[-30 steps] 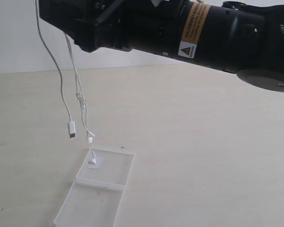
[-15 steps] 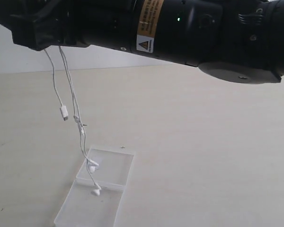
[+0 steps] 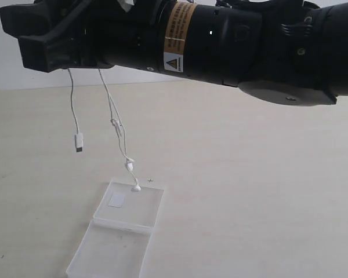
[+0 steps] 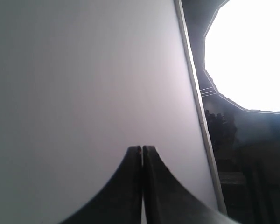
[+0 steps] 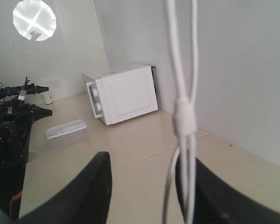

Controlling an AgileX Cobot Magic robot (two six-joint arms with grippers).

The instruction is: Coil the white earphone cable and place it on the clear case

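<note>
The white earphone cable (image 3: 112, 113) hangs in several strands from my right arm (image 3: 220, 40), which spans the top of the exterior view. Its plug (image 3: 79, 142) dangles in the air at the left. One earbud (image 3: 129, 165) hangs free, and the lowest earbud (image 3: 136, 187) hangs in the air in front of the far edge of the clear case (image 3: 140, 215). The case lies open on the table, with a white sticker (image 3: 116, 200) in its far half. My right gripper (image 5: 147, 158) is open, and the cable (image 5: 184, 119) runs down close against one finger (image 5: 196, 186). My left gripper (image 4: 142, 148) is shut on nothing and faces a white panel.
The right wrist view shows a white microwave-like box (image 5: 123, 95), a clear plastic container (image 5: 65, 132), a paper cup (image 5: 48, 97) and black equipment (image 5: 11, 121) on a beige surface. In the left wrist view, dark equipment (image 4: 233, 154) stands beside a bright round lamp.
The right arm shifted left across the exterior view. The earbuds swung from the case's far half over its near half, then rose to the far edge.
</note>
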